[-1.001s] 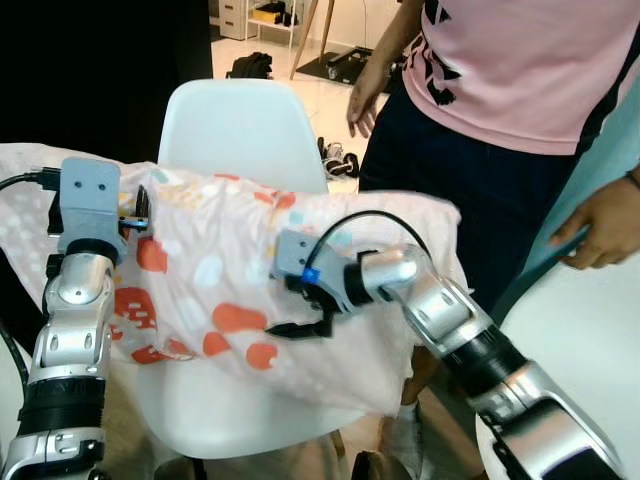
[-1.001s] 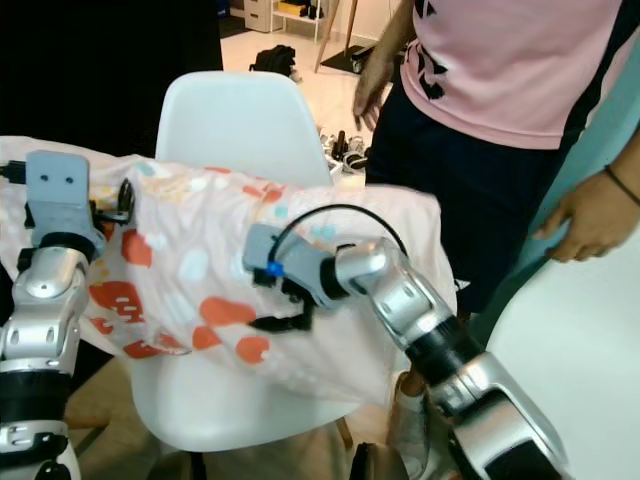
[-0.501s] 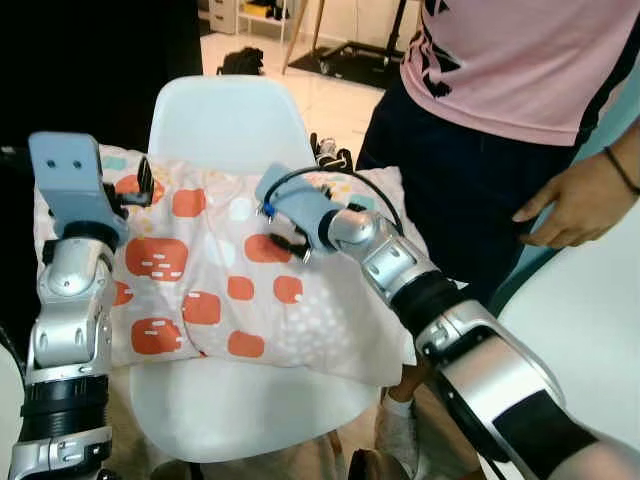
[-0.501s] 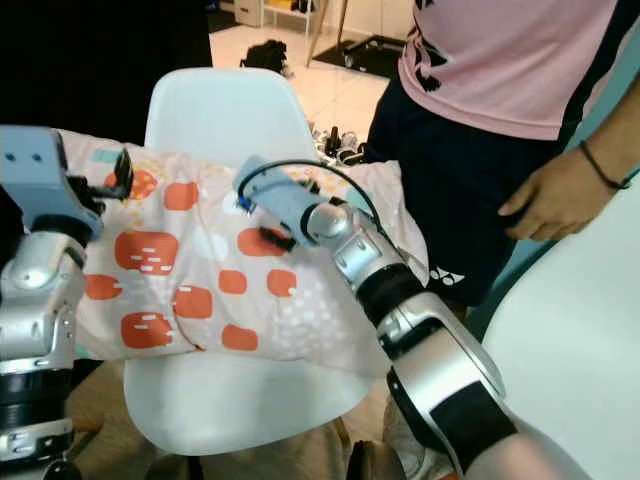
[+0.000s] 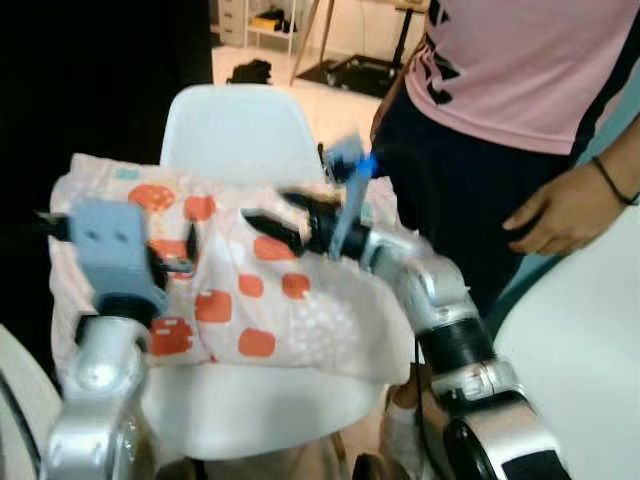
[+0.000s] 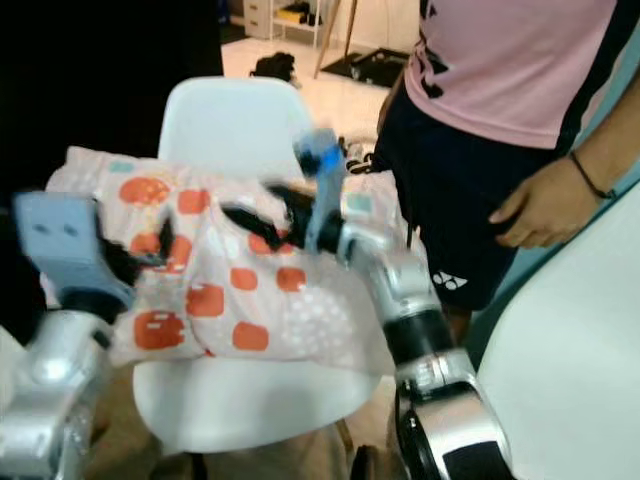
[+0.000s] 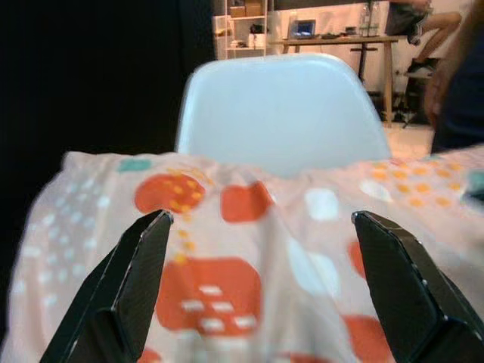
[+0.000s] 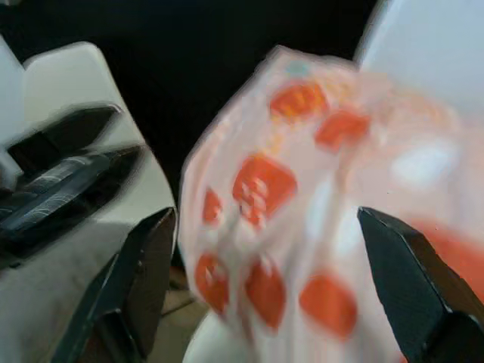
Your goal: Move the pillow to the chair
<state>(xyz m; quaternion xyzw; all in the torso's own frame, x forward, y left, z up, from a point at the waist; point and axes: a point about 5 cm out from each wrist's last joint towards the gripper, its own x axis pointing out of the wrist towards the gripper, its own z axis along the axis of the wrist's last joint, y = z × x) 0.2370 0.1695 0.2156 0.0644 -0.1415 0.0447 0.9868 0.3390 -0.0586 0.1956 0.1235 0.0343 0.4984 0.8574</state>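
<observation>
Lived-in home room, white shell chair [image 5: 240, 130], pale tiled floor [image 5: 330, 100] (bags, shelving behind), patterned pillow [image 5: 250, 290]

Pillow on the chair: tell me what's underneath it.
The pillow lies across the white chair, covering most of the seat; a bare strip of seat shows at the front. The chair's legs are hidden from view. Both grippers are open, apart from it.

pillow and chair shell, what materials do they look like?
Pillow: soft woven fabric over a loose filling, probably cotton or polyester; matte, printed with orange patches and pale dots, and it creases and sags over the seat edge. Chair: one-piece moulded shell, most likely plastic; smooth white, slightly glossy, with rounded edges and no visible seams. Its legs can't be made out.
</observation>
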